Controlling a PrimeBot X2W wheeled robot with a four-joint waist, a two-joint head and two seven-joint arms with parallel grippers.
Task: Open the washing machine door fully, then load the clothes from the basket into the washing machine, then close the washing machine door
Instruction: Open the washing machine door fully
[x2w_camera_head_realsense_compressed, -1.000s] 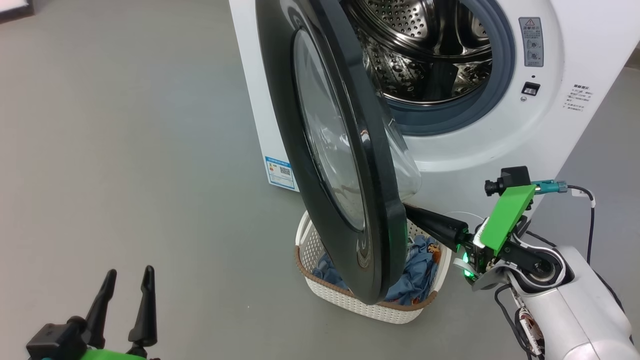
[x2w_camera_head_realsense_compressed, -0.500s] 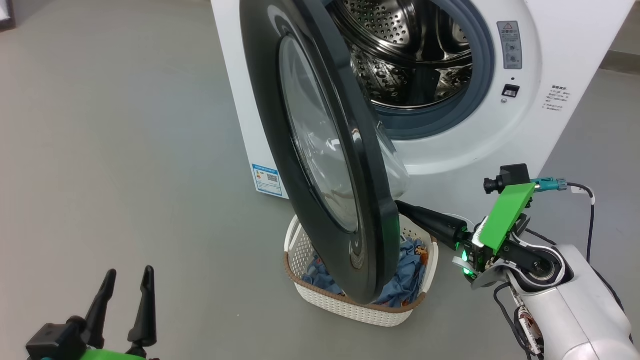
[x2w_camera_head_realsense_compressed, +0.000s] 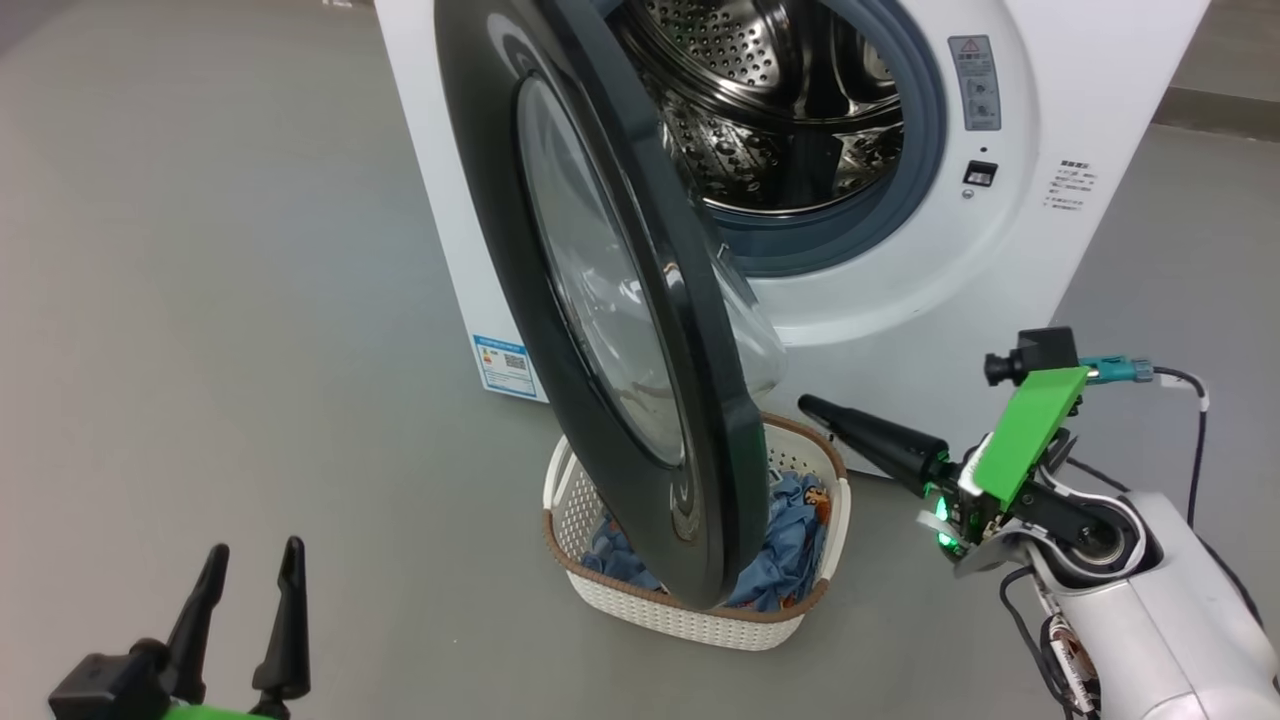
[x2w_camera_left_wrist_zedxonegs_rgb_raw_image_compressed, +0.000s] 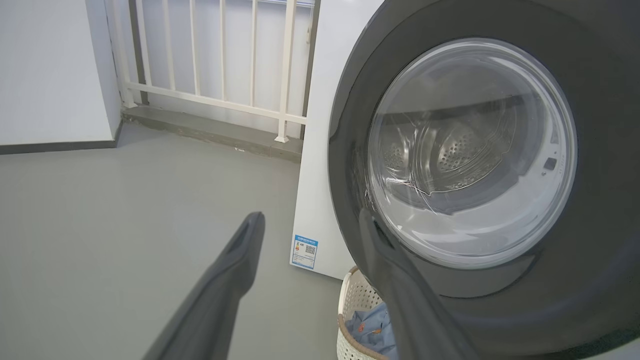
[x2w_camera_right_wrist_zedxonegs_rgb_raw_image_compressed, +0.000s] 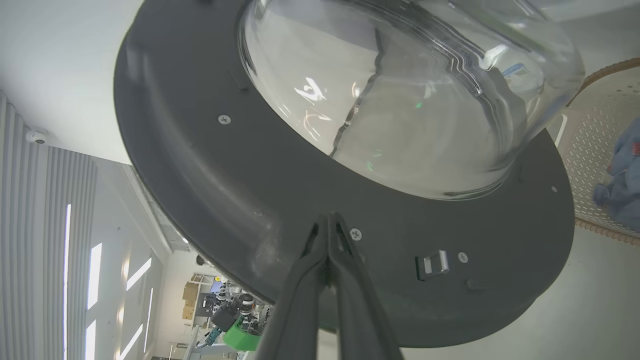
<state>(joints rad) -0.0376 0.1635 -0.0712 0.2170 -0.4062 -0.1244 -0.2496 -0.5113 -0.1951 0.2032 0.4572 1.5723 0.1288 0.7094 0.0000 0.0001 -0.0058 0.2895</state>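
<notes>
The white washing machine (x2w_camera_head_realsense_compressed: 1000, 250) stands with its steel drum (x2w_camera_head_realsense_compressed: 770, 110) exposed. The washing machine door (x2w_camera_head_realsense_compressed: 600, 300), black-rimmed with a clear glass bowl (x2w_camera_right_wrist_zedxonegs_rgb_raw_image_compressed: 400, 90), stands swung partway out, over the basket (x2w_camera_head_realsense_compressed: 640, 610). Light blue clothes (x2w_camera_head_realsense_compressed: 785, 540) lie in that cream basket, partly hidden by the door. My right gripper (x2w_camera_head_realsense_compressed: 806, 404) is shut with nothing in it and points at the door's inner face (x2w_camera_right_wrist_zedxonegs_rgb_raw_image_compressed: 250, 165), just below the bowl. I cannot tell whether it touches. My left gripper (x2w_camera_head_realsense_compressed: 250, 570) stands open at the lower left, far from the door's outer side (x2w_camera_left_wrist_zedxonegs_rgb_raw_image_compressed: 500, 150).
Grey floor (x2w_camera_head_realsense_compressed: 200, 300) spreads to the left of the machine. A blue label (x2w_camera_head_realsense_compressed: 505, 360) marks its lower corner. A white railing (x2w_camera_left_wrist_zedxonegs_rgb_raw_image_compressed: 225, 60) and a white wall (x2w_camera_left_wrist_zedxonegs_rgb_raw_image_compressed: 50, 70) stand beyond the machine. The right arm's silver forearm (x2w_camera_head_realsense_compressed: 1150, 610) lies at the lower right.
The whole head view has shifted, so the camera moved. My right gripper's tip, earlier hidden behind the door's rim, now shows a little to the right of it. The left gripper stays put.
</notes>
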